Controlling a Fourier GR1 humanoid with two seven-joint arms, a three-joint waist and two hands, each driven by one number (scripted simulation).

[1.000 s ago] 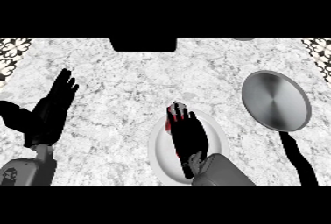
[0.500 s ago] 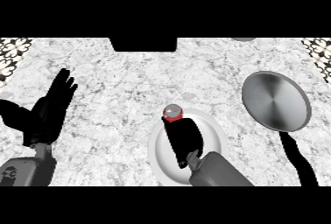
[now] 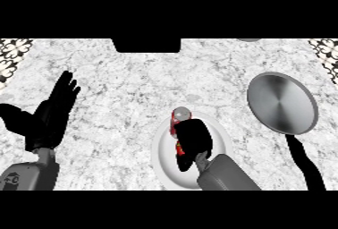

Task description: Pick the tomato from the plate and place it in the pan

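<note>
Gripping the tomato (image 3: 174, 125), the right robot hand (image 3: 192, 139) sits over the plate (image 3: 162, 157), fingers curled round it. Red peeks out on the side of the hand away from the pan (image 3: 282, 103). So the tomato is on the plate's far half, not yet clear of it as far as I can tell.

The danger, I'd say, is that off-side hold. The fruit is round and glossy and only partly covered, so on the lift it could squirt out. From there it could roll over the plate's far rim onto the bench (image 3: 132, 80).

The next risk is the carry. The pan lies right of the plate and a little beyond it, apart from it. Its dark handle (image 3: 302, 156) runs back along the plate's right side, so a low swing could clip the rim or brush that handle.

The plate holds the tomato and nothing else I can see, though the hand hides much of it. The pan shows nothing inside.

The left robot hand (image 3: 52, 114) rests open, fingers up, well left of the plate.
</note>
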